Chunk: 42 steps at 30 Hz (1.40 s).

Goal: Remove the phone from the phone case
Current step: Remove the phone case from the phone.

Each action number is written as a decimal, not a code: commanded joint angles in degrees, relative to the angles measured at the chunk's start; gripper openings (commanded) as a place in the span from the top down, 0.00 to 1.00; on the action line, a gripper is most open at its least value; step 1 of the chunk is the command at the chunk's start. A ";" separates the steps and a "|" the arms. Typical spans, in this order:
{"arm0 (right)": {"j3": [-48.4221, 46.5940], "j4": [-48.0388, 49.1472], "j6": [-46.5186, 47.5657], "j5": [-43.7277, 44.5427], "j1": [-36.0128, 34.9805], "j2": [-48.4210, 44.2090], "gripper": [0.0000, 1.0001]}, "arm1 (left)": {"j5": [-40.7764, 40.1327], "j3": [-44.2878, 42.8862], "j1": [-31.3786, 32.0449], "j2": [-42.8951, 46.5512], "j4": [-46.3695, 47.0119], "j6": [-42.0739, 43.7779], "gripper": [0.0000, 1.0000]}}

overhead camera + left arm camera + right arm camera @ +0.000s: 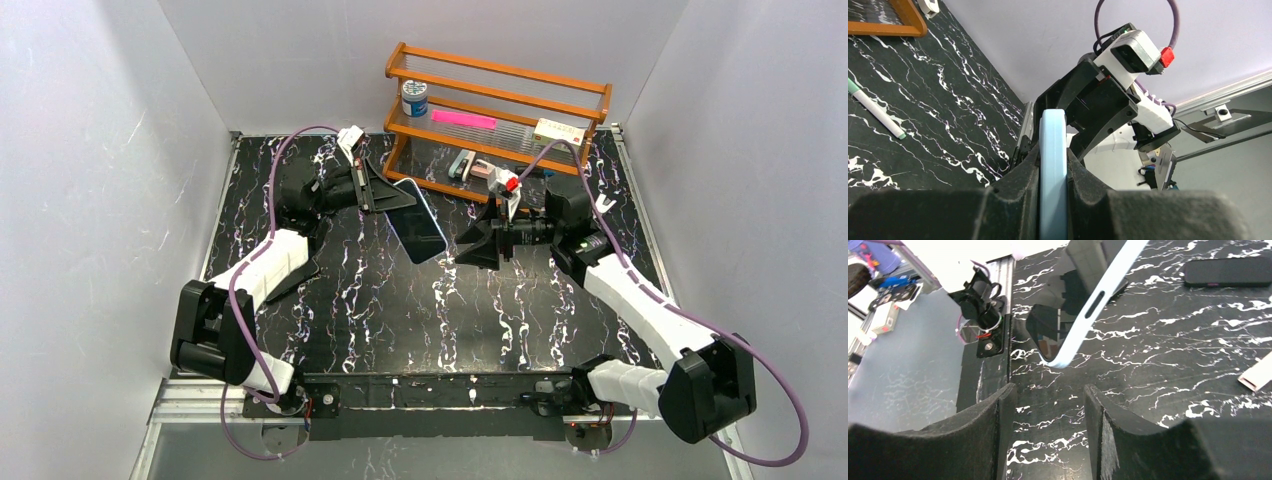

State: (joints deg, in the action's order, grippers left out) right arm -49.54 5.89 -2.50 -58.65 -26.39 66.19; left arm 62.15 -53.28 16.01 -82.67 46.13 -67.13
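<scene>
**Cased phone clamped at left; right tool poised at the free corner**

Left tool (386,190): closed narrow on the phone case (1053,165). Its jaws press the front and back faces, so the pale blue rim runs up between them. This grip holds the assembly clear of the bench (400,320) and leaves the far end exposed for the other arm.

The phone (420,230) sits in the case at the middle of the workspace, tilted, with its dark screen showing to the overhead camera. No gap between phone and rim is visible. On that evidence, extraction has not begun.

Right tool (1048,410): jaws moderately apart, nothing between them. It faces the free lower corner of the case, near but not touching; the wrist view shows that corner hanging ahead of the gap. This placement probably suits prying the rim at the corner while the left tool supplies the counter-hold.

Caution — the left grip clamps phone and case together, so any peel likely has to start at the free end.

A wooden rack (497,110) stands at the back of the bench, well apart from the work.
</scene>
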 commanded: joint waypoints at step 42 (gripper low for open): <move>-8.28 -3.67 11.61 -3.01 -7.52 7.76 0.51 | 3.00 -8.36 2.90 11.61 -23.63 21.36 1.00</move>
State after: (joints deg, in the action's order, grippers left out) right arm -56.51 0.34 8.38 -62.59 -33.78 75.22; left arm 62.65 -59.31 18.76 -75.46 20.91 -44.82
